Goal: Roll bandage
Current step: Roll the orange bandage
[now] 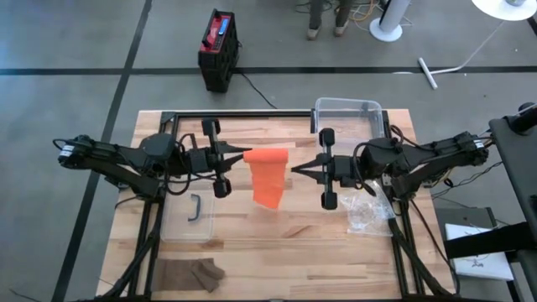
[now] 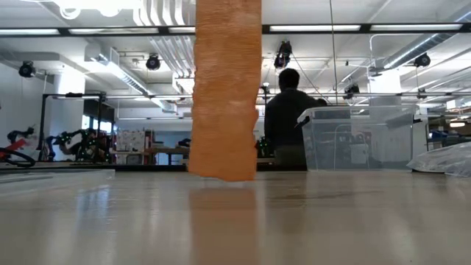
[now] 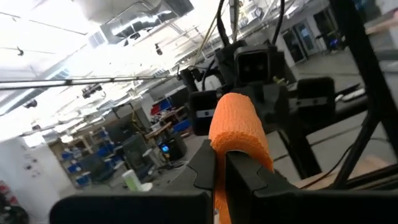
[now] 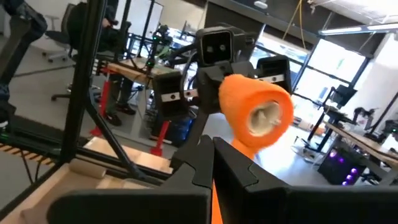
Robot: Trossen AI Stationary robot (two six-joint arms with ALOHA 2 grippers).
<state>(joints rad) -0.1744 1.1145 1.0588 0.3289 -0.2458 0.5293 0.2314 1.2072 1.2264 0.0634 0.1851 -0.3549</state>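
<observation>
High view: orange bandage [image 1: 268,174] between left tool [image 1: 248,153] and right tool [image 1: 291,170], only the left clamped on it above the tabletop [image 1: 277,252].
Low view: bandage tail hangs, tip near tabletop.
Wrist views: bandage roll between tools.

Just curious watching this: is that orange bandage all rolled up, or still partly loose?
Partly loose. The bandage has a rolled end held up by the left pincer, while a long strip hangs down to the table.

I see a bright orange, finely ribbed bandage strip [image 1: 269,176], a pale striped wooden tabletop [image 1: 277,243], a clear plastic bin [image 1: 347,109] and black grippers.
</observation>
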